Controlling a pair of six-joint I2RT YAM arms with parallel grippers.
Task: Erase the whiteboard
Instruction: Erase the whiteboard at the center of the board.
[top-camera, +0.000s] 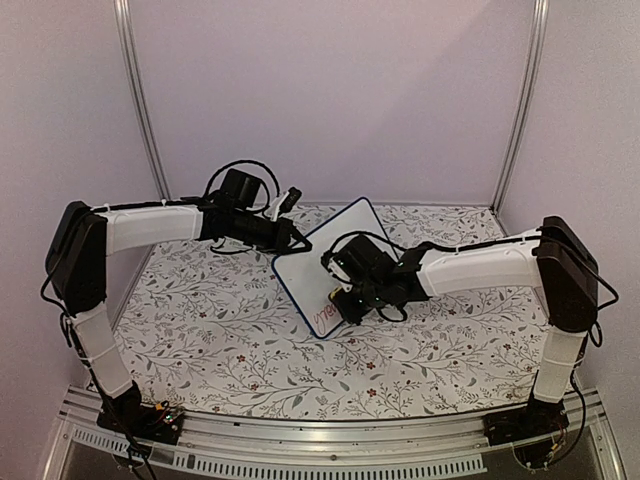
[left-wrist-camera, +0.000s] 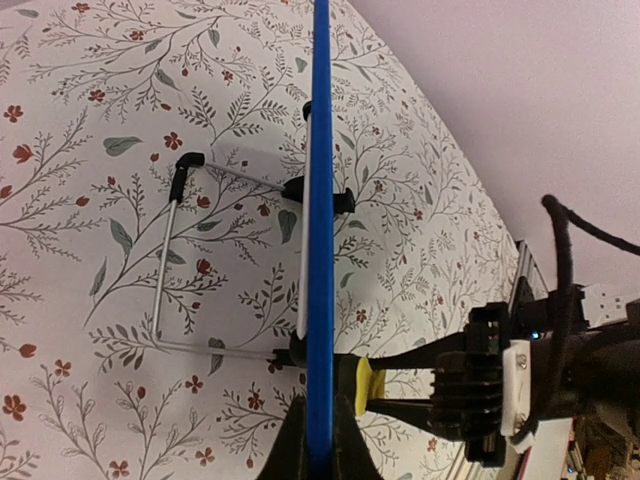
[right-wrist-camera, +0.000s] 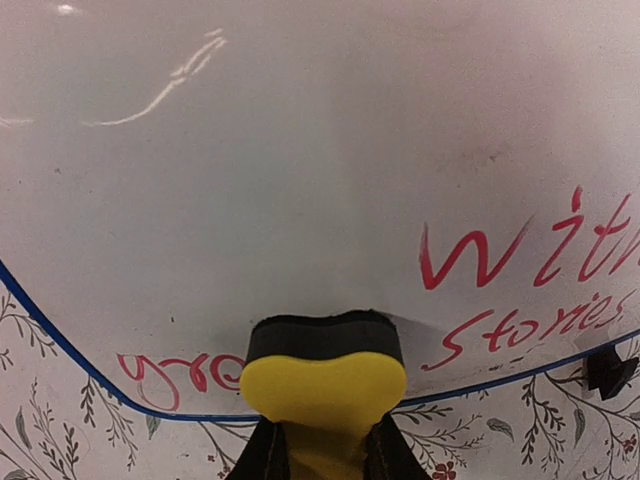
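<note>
Reaching inward, left fingers (top-camera: 291, 239) clamp the whiteboard (top-camera: 315, 270) at its edge; right fingers (top-camera: 349, 304) press a gripped yellow sponge (right-wrist-camera: 322, 385) against it.

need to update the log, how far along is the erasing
Done: most of the whiteboard face is blank. In hand: left gripper clamps its edge, right gripper presses the eraser on it. Left: red words around the eraser.

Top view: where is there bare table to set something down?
Free: the table between the left arm and the whiteboard; the near strip between board and rail; the back right corner beyond the right arm. Crowded: the centre, where the left hand grips the board's edge and the right hand presses a sponge on it.
</note>
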